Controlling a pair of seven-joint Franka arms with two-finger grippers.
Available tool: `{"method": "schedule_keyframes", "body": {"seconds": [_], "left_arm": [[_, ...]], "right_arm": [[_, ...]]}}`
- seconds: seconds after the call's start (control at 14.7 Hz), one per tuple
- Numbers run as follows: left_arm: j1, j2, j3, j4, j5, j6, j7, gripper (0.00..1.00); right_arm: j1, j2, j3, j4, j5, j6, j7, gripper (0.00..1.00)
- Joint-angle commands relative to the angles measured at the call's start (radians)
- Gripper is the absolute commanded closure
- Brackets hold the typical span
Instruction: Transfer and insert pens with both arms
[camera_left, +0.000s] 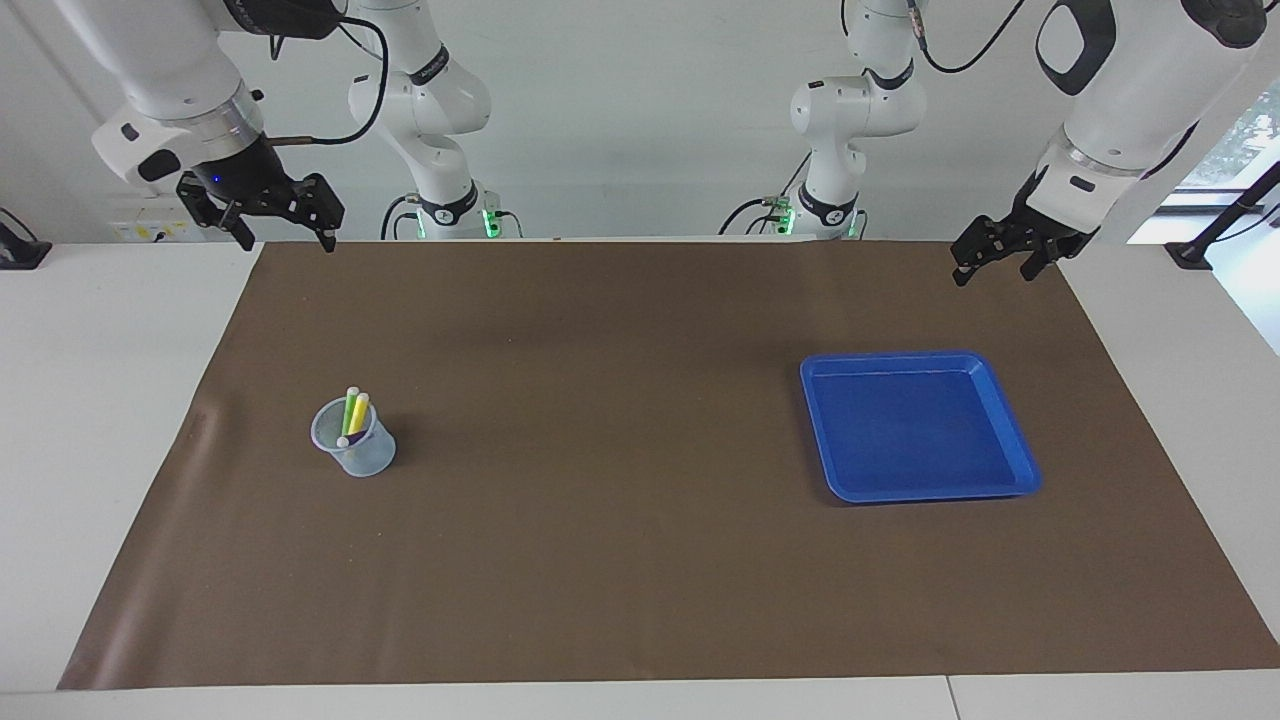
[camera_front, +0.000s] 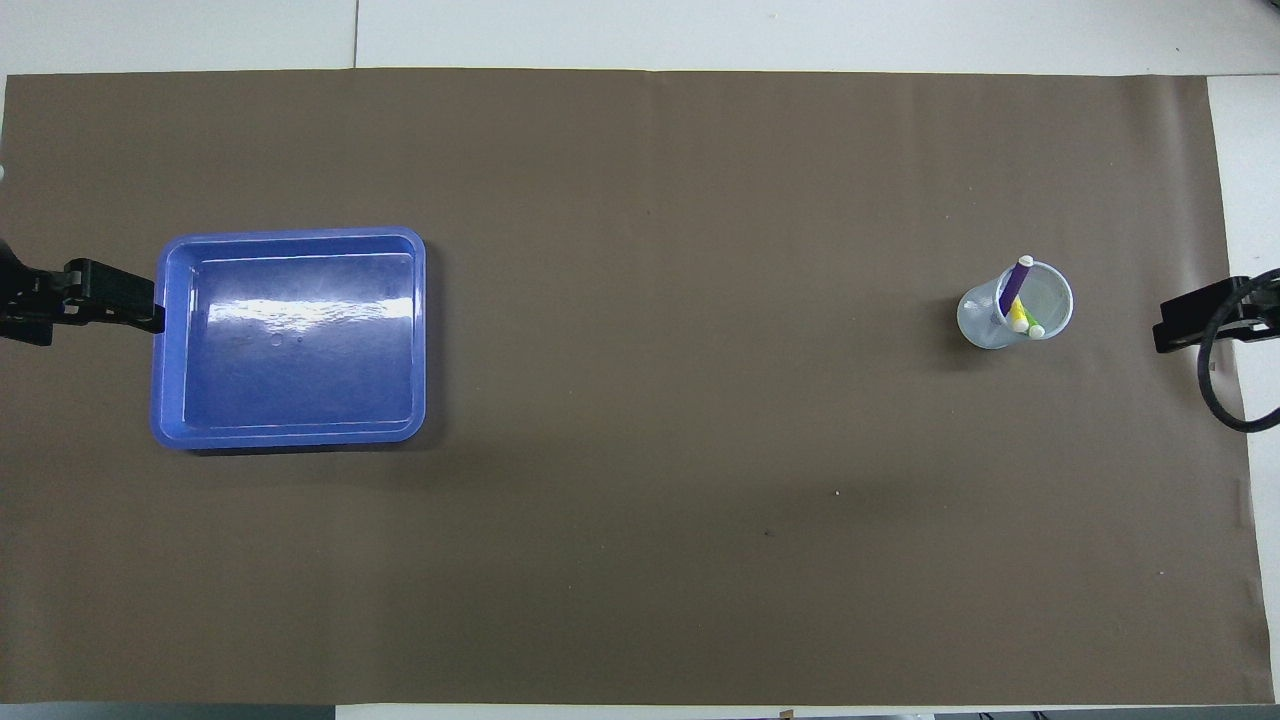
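Slim pens (camera_left: 353, 412) stand in translucent round cup (camera_left: 356, 450).

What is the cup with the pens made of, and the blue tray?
The cup looks like clear, slightly frosted plastic: the pens show through its wall. The blue tray looks like glossy moulded plastic: light glints off its floor and its corners are rounded.

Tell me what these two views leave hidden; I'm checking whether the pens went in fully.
- Pens: lower ends hidden by the cup wall, both views.
- Green pen: overhead view, only partly visible beside the yellow pen.
- Left gripper and right gripper: overhead view, cut off by the side edges.
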Motion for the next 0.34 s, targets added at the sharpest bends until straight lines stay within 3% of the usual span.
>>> {"method": "schedule_keyframes", "body": {"seconds": [0.0, 0.27], "left_arm": [[-0.006, -0.026, 0.003, -0.032, 0.022, 0.022, 0.001, 0.0], [-0.003, -0.026, 0.003, -0.032, 0.02, 0.022, 0.002, 0.0]], "right_arm": [[0.007, -0.01, -0.022, -0.016, 0.024, 0.015, 0.017, 0.0], [-0.007, -0.008, -0.008, -0.01, 0.023, 0.02, 0.017, 0.0]]}}
